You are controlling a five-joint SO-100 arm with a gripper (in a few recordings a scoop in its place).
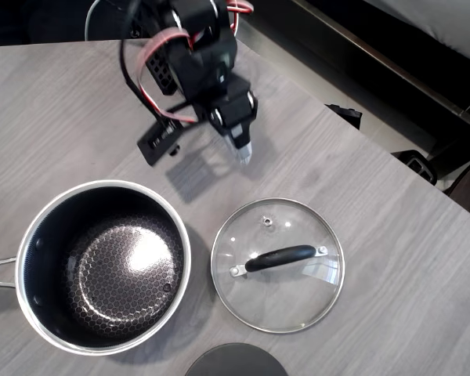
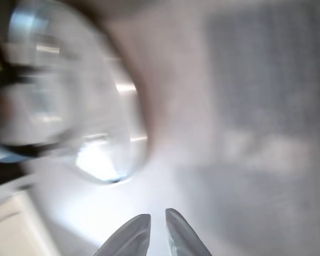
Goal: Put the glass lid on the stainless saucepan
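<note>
In the overhead view, the glass lid [image 1: 278, 265] is lying flat on the table [image 1: 63, 117] at lower centre-right, just beside the stainless saucepan [image 1: 102, 266] at lower left. The pincer [image 1: 241, 150], nearly pressed together and empty, is hovering above the table beyond the lid, well apart.

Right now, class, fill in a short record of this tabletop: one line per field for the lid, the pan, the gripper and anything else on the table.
lid: the glass lid lies flat on the table, black handle up, right of the pan in the overhead view
pan: the stainless saucepan stands uncovered, apart from the lid
gripper: the gripper hangs above the table beyond the lid, holding nothing; in the wrist view its fingertips are nearly together
other: a dark grey disc at the bottom edge
task state: lid not yet on the pan
</note>
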